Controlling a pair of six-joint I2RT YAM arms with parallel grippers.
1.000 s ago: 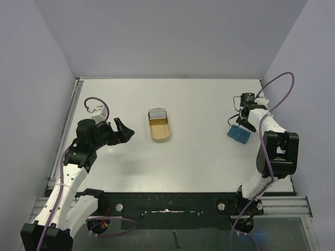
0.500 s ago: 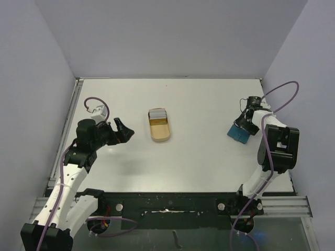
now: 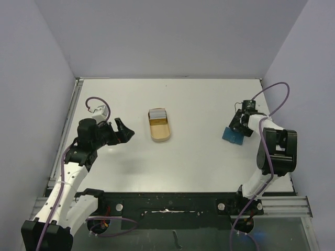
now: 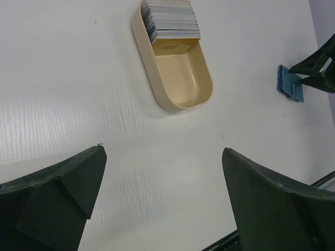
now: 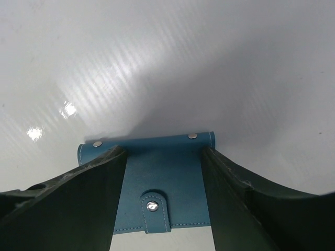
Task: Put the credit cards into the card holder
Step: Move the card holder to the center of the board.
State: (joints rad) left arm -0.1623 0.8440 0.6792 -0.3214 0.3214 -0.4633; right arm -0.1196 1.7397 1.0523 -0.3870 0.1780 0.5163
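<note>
White table (image 3: 199,104), right hand (image 5: 163,152) partly open over the teal card holder (image 5: 165,180).

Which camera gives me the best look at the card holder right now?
Right wrist: the card holder fills the lower frame, closed, snap tab and rivets sharp. Top external shows it only as a small blue patch; left wrist catches it tiny at the right edge.

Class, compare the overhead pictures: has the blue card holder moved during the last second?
Yes. The card holder has slid slightly left, toward the tan tray, which stayed put.
</note>
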